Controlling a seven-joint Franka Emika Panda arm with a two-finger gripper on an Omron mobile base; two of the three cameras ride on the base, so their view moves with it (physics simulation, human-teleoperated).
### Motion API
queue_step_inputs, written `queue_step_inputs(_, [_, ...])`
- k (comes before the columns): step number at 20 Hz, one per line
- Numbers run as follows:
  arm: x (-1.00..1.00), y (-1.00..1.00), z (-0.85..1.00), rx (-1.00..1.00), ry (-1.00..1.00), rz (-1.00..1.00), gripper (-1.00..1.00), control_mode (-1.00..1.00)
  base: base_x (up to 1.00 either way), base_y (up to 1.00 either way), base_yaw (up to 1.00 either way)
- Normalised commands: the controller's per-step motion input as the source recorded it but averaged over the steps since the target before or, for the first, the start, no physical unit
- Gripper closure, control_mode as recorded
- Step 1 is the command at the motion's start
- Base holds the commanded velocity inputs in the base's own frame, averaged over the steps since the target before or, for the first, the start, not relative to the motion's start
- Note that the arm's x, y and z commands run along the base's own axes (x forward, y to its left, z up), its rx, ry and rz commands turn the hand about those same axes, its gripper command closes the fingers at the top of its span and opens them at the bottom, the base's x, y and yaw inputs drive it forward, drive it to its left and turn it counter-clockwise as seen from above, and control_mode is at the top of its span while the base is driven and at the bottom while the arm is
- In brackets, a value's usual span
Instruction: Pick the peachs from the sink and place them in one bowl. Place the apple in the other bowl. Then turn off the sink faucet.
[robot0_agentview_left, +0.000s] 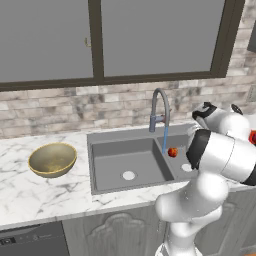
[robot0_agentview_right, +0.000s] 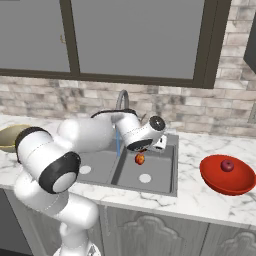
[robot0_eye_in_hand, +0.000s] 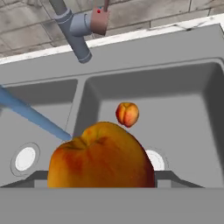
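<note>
claw (robot0_agentview_right: 141, 151) gripping peach (robot0_eye_in_hand: 101, 156), above sink (robot0_eye_in_hand: 183, 83)

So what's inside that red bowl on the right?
One dark red apple sits inside the red bowl. The near wall hides part of the bowl's floor.

I see an orange peach (robot0_eye_in_hand: 101, 157) with red blush, a grey sink (robot0_agentview_left: 125, 162), a red bowl (robot0_agentview_right: 220, 180), and a white marbled desk (robot0_agentview_left: 30, 192).

tool fingertips hidden behind held peach (robot0_eye_in_hand: 101, 156), red bowl (robot0_agentview_left: 253, 137) edge-cropped
</note>
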Motion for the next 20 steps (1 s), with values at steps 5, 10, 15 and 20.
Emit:
queue_step_inputs(5, [-0.87, -0.08, 0.71, -0.09, 0.19, 0.0, 1.0, -1.0, 0.0, 0.0, 0.0])
queue_step_inputs(10, [-0.78, 0.22, 0.36, -0.17, 0.39, 0.07, 1.0, -1.0, 0.0, 0.0, 0.0])
queue_step_inputs(15, [-0.57, 0.87, 0.08, 0.0, -0.01, 0.06, 1.0, -1.0, 0.0, 0.0, 0.0])
queue_step_inputs(20, [-0.42, 1.0, 0.0, 0.01, -0.15, 0.04, 1.0, -1.0, 0.0, 0.0, 0.0])
